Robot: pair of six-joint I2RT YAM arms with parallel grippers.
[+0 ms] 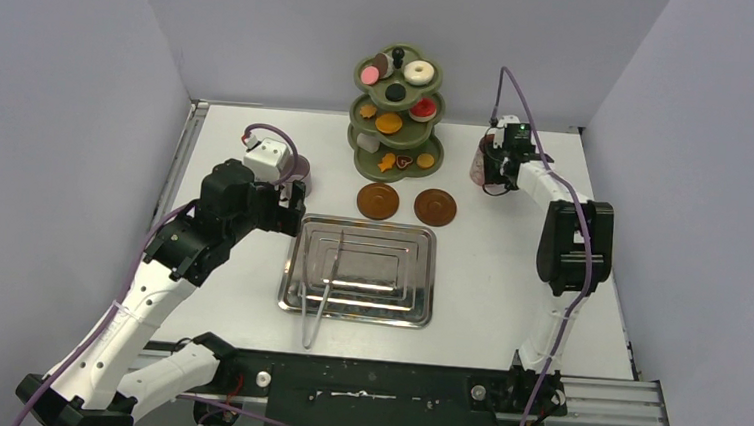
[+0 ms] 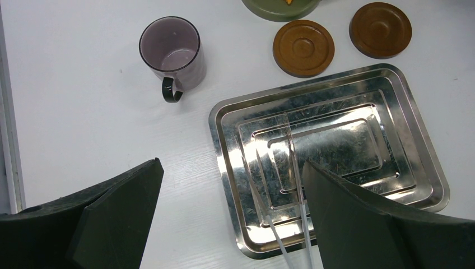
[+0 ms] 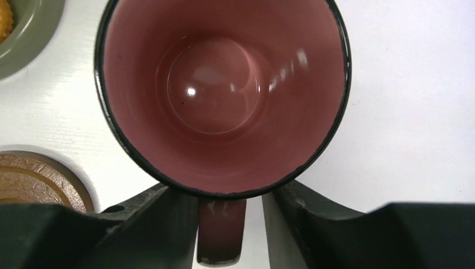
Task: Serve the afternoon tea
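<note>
Your right gripper (image 3: 227, 193) sits at the pink mug (image 3: 224, 95), which fills the right wrist frame. Its handle (image 3: 220, 235) points down the frame, between the two fingers. The finger at frame left seems to touch the handle and a thin strip of table shows beside the other, so I cannot tell whether the grip is closed. Your left gripper (image 2: 232, 174) is spread wide, holding nothing. The mauve mug (image 2: 171, 50) stands upright at the upper left of the left wrist frame, well apart from those fingers. The steel tray (image 2: 392, 101) lies at centre right.
</note>
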